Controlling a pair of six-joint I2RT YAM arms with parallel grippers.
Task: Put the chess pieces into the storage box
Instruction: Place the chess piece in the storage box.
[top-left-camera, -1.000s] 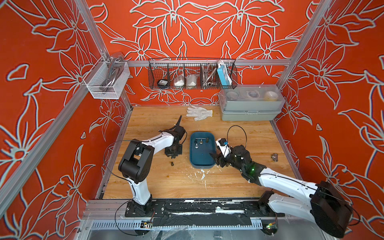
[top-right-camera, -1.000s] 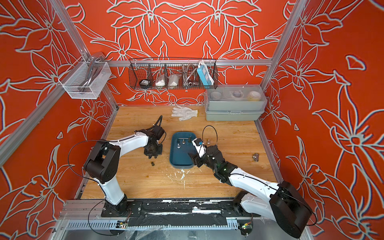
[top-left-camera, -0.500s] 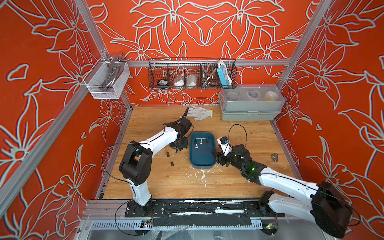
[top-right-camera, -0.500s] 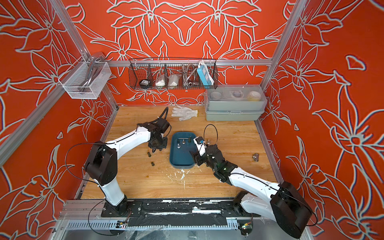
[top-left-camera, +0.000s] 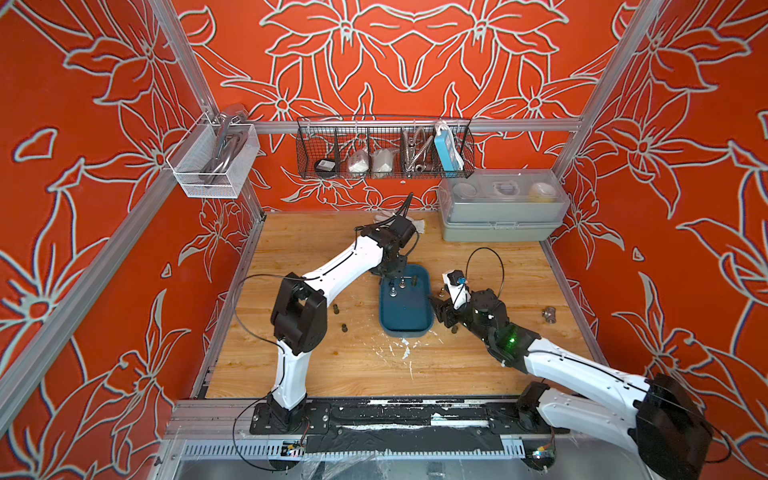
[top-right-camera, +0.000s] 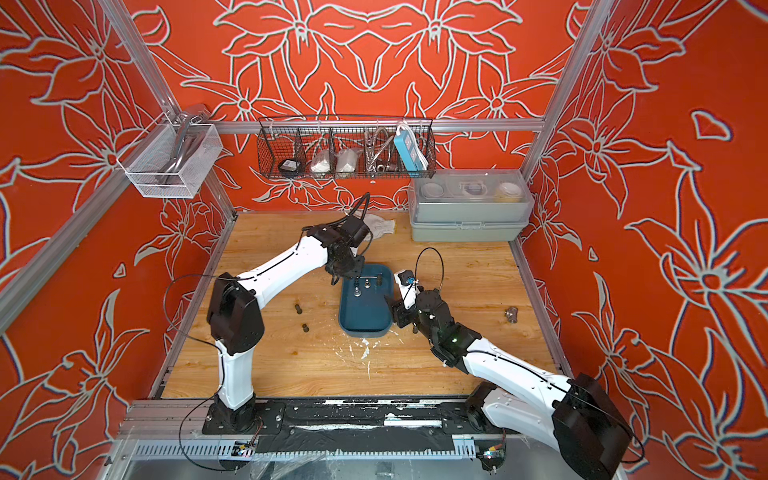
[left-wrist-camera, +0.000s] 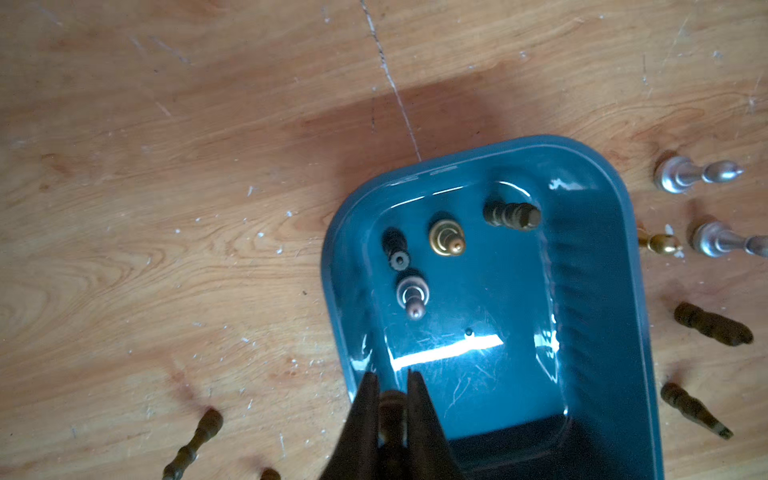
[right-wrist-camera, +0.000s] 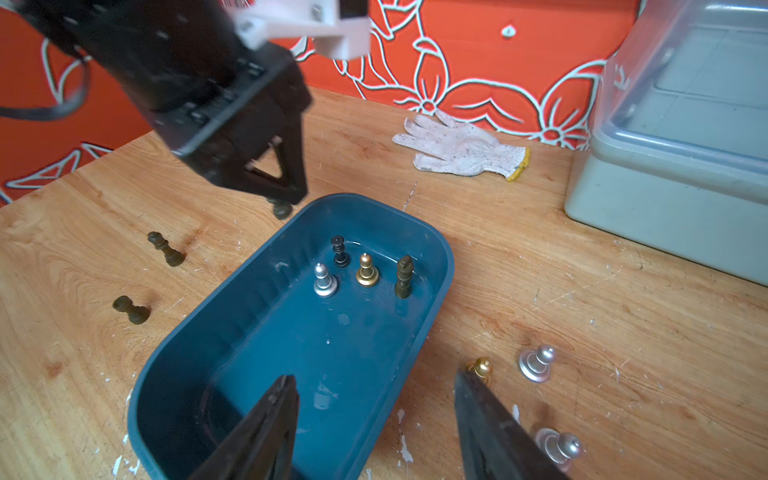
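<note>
Only wrist views show the left gripper clamped on a brown chess piece; the right gripper gapes.

The storage box is glossy teal plastic, smooth on the floor with bright glare and faintly ribbed on its inner walls; the table is pale grained wood, matt, scratched and flecked with white; the gold chess piece and the silver chess piece look like polished metal with sharp highlights; the olive-brown chess piece is dull and matt; the glove is coarse white knitted cloth, speckled, with a yellow-edged cuff; the grey box is matt plastic under a translucent lid; the wire basket is thin black metal mesh.
</note>
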